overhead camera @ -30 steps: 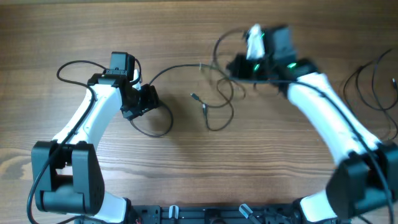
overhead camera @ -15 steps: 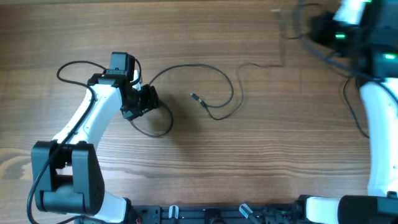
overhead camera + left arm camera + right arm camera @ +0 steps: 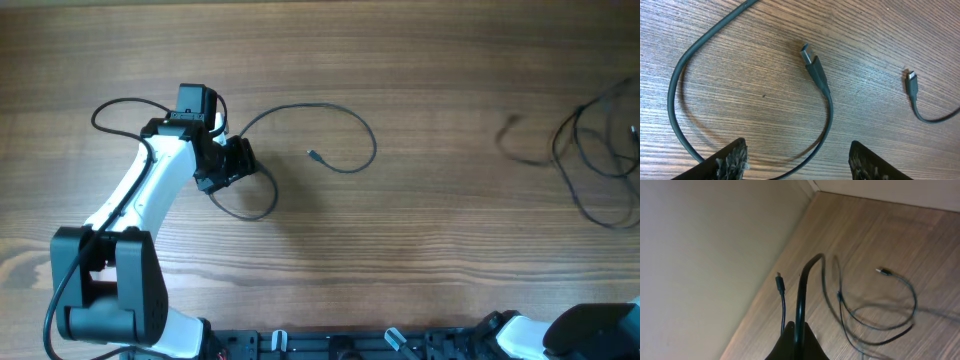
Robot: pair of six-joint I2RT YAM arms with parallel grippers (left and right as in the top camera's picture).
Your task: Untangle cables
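Observation:
One thin black cable (image 3: 372, 146) arcs over the middle of the table from my left gripper (image 3: 236, 160) to its plug (image 3: 312, 154). A loop of it (image 3: 262, 208) lies below the gripper. In the left wrist view the gripper (image 3: 797, 146) is open, with the cable loop (image 3: 830, 112) running between the fingers and two plugs (image 3: 810, 56) (image 3: 911, 80) ahead. More cables (image 3: 590, 150) lie bunched at the far right edge. My right gripper (image 3: 799, 339) is shut on a black cable (image 3: 802, 287) that arches up from it; it is out of the overhead view.
The right wrist view shows a light wall (image 3: 700, 255) close along the table's edge and loose cable loops (image 3: 880, 317) on the wood with a plug (image 3: 883, 271). The right arm's base (image 3: 590, 340) is at the bottom right.
My right arm swung from the middle to the far right and out of the overhead view, pulling a cable out of the tangle. One cable stays in the middle. The left arm has not moved.

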